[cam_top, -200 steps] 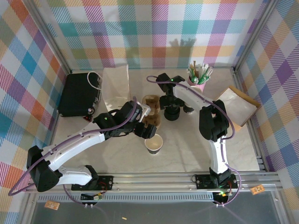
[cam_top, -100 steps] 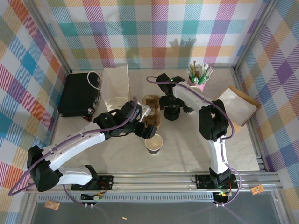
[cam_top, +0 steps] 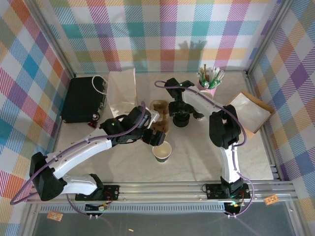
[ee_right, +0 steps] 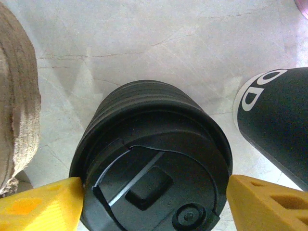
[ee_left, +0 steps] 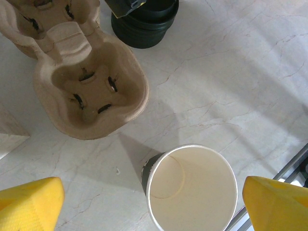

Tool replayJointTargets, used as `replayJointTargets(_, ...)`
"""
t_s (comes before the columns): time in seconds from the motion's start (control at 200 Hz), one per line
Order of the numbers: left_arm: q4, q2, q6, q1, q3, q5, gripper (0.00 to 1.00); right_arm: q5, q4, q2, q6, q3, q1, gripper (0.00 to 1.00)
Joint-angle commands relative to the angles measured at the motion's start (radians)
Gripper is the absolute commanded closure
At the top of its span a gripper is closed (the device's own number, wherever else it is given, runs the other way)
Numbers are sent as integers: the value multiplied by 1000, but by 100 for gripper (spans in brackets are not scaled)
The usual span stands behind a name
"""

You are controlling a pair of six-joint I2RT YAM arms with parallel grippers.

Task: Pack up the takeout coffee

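Left jaws hang spread wide over the lidless paper cup (ee_left: 191,187), upright on the table (ee_left: 231,86) near a pulp carrier (ee_left: 91,91). Right jaws bracket the top of a black lid stack (ee_right: 154,163), yellow fingertips (ee_right: 41,202) hard by its rim; grip or gap cannot be told.

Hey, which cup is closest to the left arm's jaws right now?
The lidless cup beside the cardboard carrier, directly below the left gripper with its jaws open. The other cup is over by the black lid stack.
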State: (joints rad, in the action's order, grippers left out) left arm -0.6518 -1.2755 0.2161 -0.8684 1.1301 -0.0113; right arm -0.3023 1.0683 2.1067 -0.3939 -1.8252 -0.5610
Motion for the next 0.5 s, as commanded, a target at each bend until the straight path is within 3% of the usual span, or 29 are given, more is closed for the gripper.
replayJointTargets(0.0, 1, -10, 9, -4, 30, -19, 5, 4, 14, 17, 1, 15, 9, 17)
replayJointTargets(0.24, 1, -24, 9, -5, 39, -22, 5, -6, 13, 10, 12, 16, 10, 17)
replayJointTargets(0.495, -8, -35, 4, -5, 56, -22, 5, 32, -9, 8, 4, 37, 19, 25)
